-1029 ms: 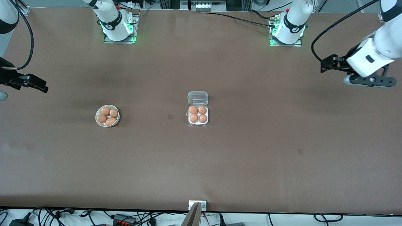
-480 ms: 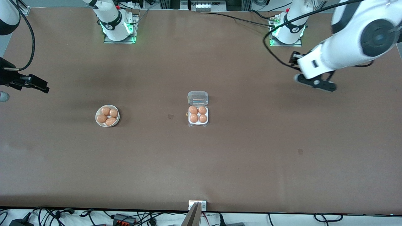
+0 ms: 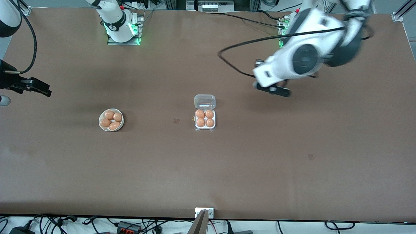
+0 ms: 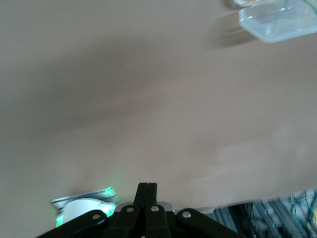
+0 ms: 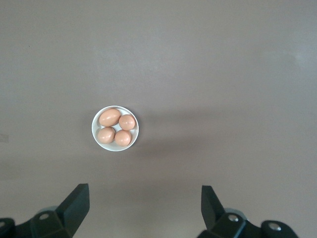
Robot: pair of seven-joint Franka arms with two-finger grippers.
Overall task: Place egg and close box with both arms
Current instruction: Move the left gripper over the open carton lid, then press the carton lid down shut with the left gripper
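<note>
The box stands mid-table with its clear lid hinged open and lying flat, farther from the front camera than the tray. Every cell holds an orange-brown egg. My left gripper is shut and empty, in the air over bare table between the box and the left arm's base. The left wrist view shows its closed gripper and the lid at the frame's corner. My right gripper is open and empty, over the right arm's end of the table. It shows in the right wrist view.
A round white bowl with several more eggs sits toward the right arm's end, level with the box. It also shows in the right wrist view. The arm bases stand along the table's edge farthest from the front camera.
My left arm has swung from the left arm's end of the table toward the box, and its gripper has closed. The right arm, box, eggs and bowl have not moved.
</note>
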